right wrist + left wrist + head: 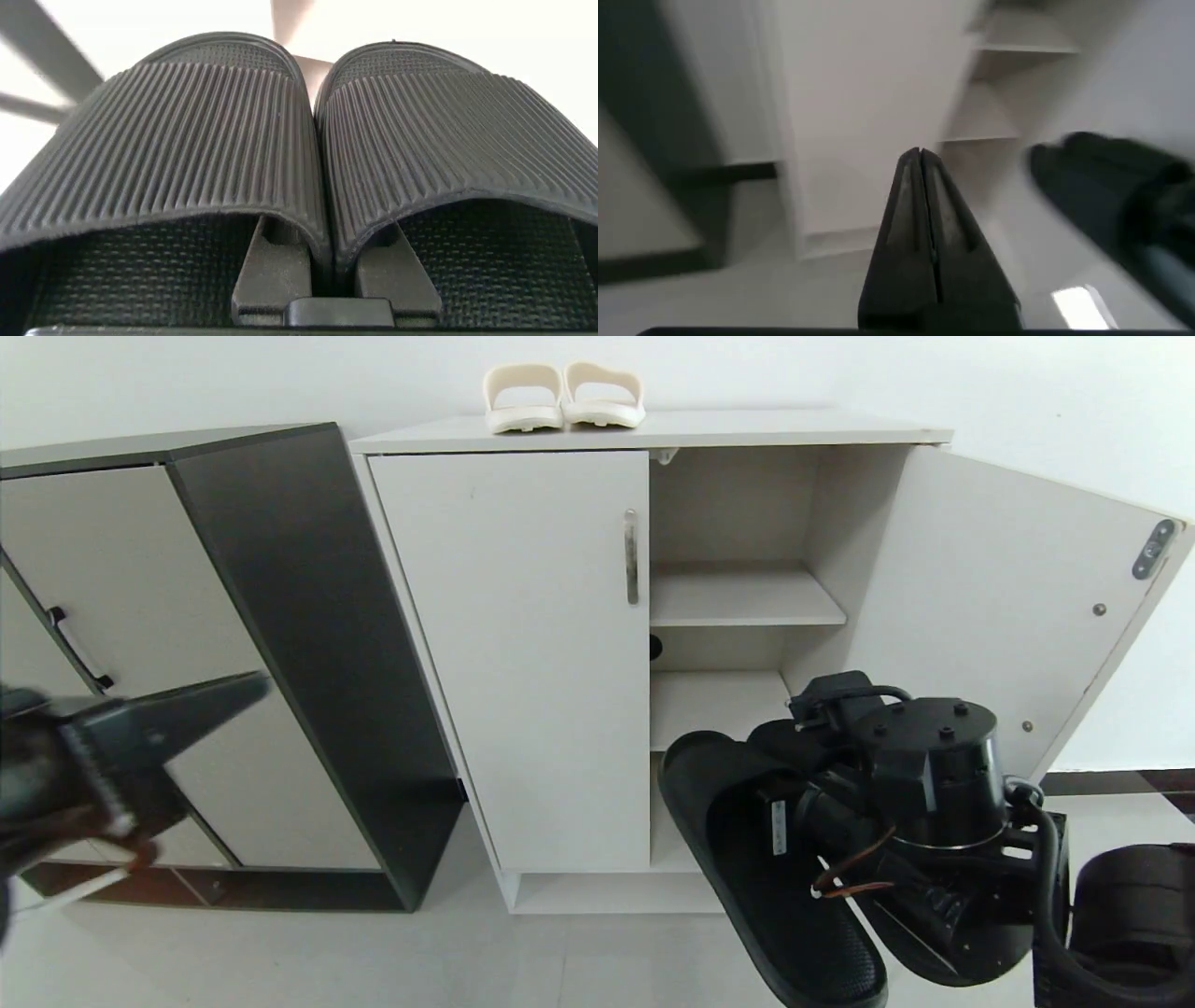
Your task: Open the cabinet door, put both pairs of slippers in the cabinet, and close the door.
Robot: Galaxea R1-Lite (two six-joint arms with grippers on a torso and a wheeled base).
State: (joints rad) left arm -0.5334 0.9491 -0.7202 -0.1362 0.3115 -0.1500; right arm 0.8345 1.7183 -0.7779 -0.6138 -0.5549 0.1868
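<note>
The white cabinet has its right door swung open, showing bare shelves. A pair of cream slippers rests on the cabinet top. My right gripper is shut on a pair of black slippers, pinching the two inner strap edges together; it holds them low in front of the open compartment, toes toward the shelves. My left gripper is shut and holds nothing; it hangs at the left in front of the dark cabinet, and in the head view it points right.
A dark-sided cabinet with grey doors stands tilted just left of the white one. The white cabinet's left door is shut, with a metal handle. Pale tiled floor lies in front.
</note>
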